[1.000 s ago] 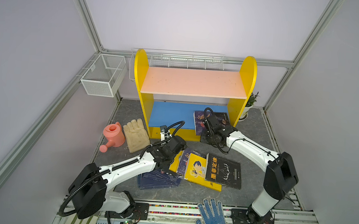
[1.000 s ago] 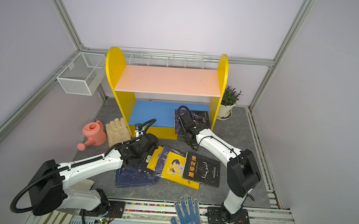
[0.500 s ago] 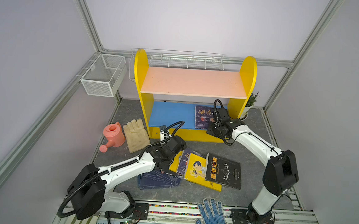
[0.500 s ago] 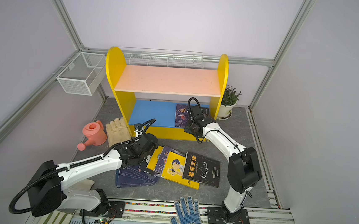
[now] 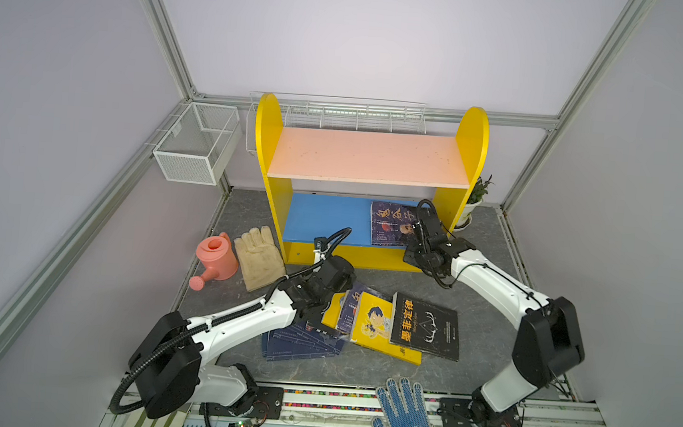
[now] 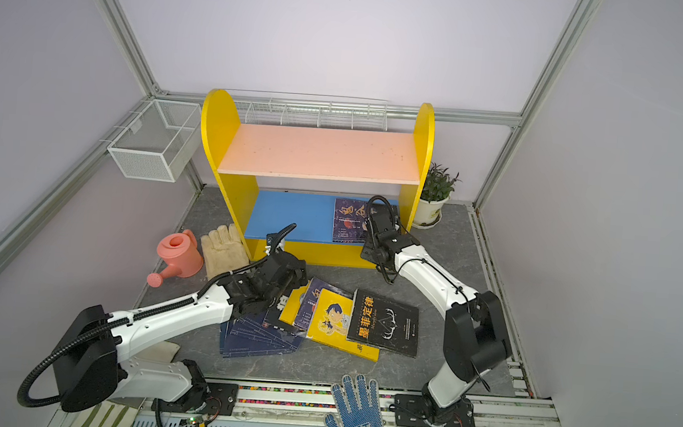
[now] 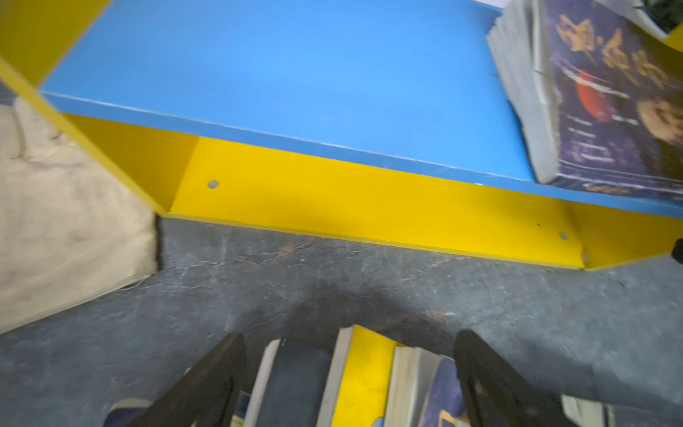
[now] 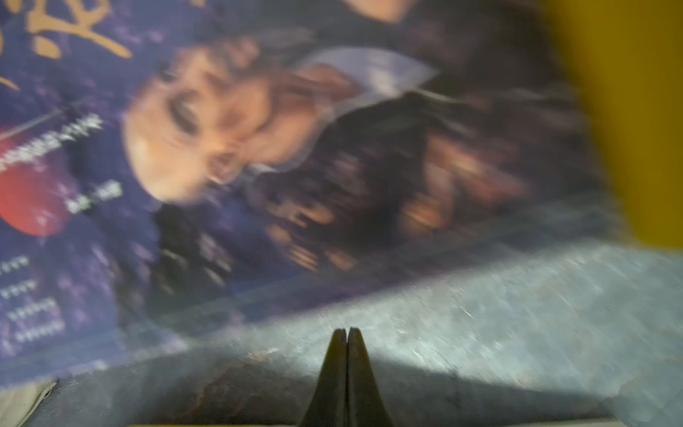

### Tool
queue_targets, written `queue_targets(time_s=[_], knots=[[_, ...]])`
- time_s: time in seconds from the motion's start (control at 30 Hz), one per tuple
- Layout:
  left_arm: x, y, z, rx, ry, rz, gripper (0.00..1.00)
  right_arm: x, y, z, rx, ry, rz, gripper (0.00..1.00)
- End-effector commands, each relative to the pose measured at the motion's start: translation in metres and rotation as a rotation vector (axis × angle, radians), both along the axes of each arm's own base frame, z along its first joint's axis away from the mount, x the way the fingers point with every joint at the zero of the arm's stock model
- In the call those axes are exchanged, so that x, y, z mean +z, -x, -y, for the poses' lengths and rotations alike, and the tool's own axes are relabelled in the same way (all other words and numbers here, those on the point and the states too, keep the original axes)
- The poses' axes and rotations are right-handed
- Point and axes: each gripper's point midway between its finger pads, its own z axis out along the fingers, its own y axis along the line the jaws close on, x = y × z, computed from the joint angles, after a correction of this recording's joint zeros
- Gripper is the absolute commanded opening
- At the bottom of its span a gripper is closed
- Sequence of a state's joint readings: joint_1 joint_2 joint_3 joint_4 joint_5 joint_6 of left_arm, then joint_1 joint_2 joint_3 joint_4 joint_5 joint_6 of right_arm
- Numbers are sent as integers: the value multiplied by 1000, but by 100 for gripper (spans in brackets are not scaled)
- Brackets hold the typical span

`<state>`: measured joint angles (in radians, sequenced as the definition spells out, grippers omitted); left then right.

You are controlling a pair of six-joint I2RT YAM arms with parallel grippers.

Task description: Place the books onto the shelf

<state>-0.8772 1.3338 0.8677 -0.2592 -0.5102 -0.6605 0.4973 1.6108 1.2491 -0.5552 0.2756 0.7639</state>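
Comparing with a second ago: purple book [image 5: 393,225] nudged from skewed and hanging over the front edge to squared up on the blue lower board [image 5: 322,219] of the shelf [image 5: 473,137]. Lies flat at the right end now, just beside the yellow side panel, near edge roughly level with the board's front. Probably counts as one book shelved.

Right gripper [image 8: 347,334] pinched together on nothing, tips just in front of that book, so looks like a push rather than a carry. Left gripper [image 7: 347,344] has shifted and turned a little, still moving: fingers spread wide, in the air above and behind the pile [image 5: 364,320] on the table, not clamped yet.

Plenty left to do, by the look of it: black book [image 5: 424,325], yellow cartoon book [image 5: 377,321] and navy ones [image 5: 300,342] fanned underneath, all down in front of the shelf. Nothing on the pink upper board [image 5: 369,156].

Hard to read: right wrist view smeared with blur, so can't tell whether the tips touch the cover. Can't count the pile either, with the left arm over part of it and the covers overlapping.
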Motion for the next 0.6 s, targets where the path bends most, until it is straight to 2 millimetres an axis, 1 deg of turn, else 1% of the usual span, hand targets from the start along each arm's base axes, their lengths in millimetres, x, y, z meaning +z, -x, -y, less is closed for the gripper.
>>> queue_targets(time_s=[0.0, 0.03, 0.07, 0.1, 0.17, 0.2, 0.23, 0.3, 0.33, 0.43, 0.5, 0.57], knots=[[16, 4, 52, -238, 72, 44, 89, 10, 20, 39, -185, -42, 32, 6], [18, 9, 67, -310, 60, 57, 90, 3, 32, 52, -233, -47, 4, 7], [19, 15, 81, -387, 29, 75, 91, -3, 44, 64, -278, -53, -22, 10], [19, 24, 97, -466, -13, 90, 92, -12, 59, 79, -332, -54, -57, 17], [8, 39, 124, -607, -109, 71, 95, -26, 84, 104, -411, -70, -118, 52], [-1, 48, 135, -674, -136, 26, 97, -34, 99, 118, -446, -75, -161, 63], [-12, 54, 143, -727, -152, -32, 98, -44, 115, 130, -469, -74, -209, 68], [-29, 64, 153, -793, -172, -111, 99, -53, 136, 147, -476, -83, -267, 70], [-36, 68, 156, -819, -189, -132, 99, -56, 144, 149, -445, -96, -284, 70], [-49, 74, 156, -857, -238, -166, 99, -60, 161, 145, -321, -140, -325, 70], [-56, 76, 154, -870, -260, -185, 99, -60, 168, 135, -194, -152, -348, 71], [-62, 79, 154, -889, -269, -210, 99, -65, 183, 131, -142, -151, -415, 71]])
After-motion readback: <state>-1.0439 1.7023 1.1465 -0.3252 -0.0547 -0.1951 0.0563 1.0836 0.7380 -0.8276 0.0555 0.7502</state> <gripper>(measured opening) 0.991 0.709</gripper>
